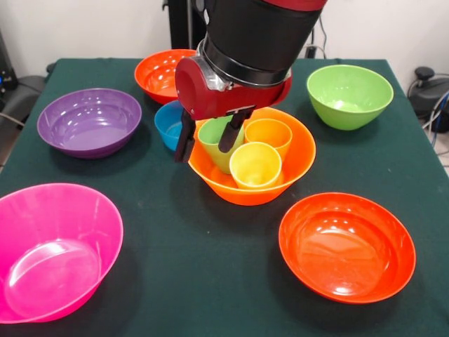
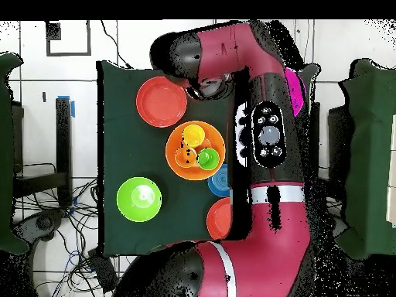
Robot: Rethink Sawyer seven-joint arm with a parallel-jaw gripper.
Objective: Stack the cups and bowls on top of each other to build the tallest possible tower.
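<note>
In the front view the light orange bowl (image 1: 295, 165) sits mid-surface and serves as landmark: inside it stand the green cup (image 1: 214, 137), the orange cup (image 1: 269, 133) and the yellow cup (image 1: 255, 165), all upright and crowded together. The gripper (image 1: 208, 137) hangs high above the table, on the front camera's side of that bowl, its two dark fingers spread, one finger (image 1: 185, 137) outside the bowl and the other well above the cups, only overlapping the green cup in view; it is open in free air, with nothing between its fingers. A small blue bowl (image 1: 167, 123) lies just beside the landmark bowl, a red-orange bowl (image 1: 158, 70) beyond it, a purple bowl (image 1: 90, 121) and a pink bowl (image 1: 56, 249) farther off, a lime green bowl (image 1: 349, 95) and a second red-orange bowl (image 1: 347, 246) on the other side. In the overhead view the arm hides much; the three cups show inside the light orange bowl (image 2: 174, 151). The cups are probably light, stiff and slippery; pinching across one wall at the rim seems the best hold.
</note>
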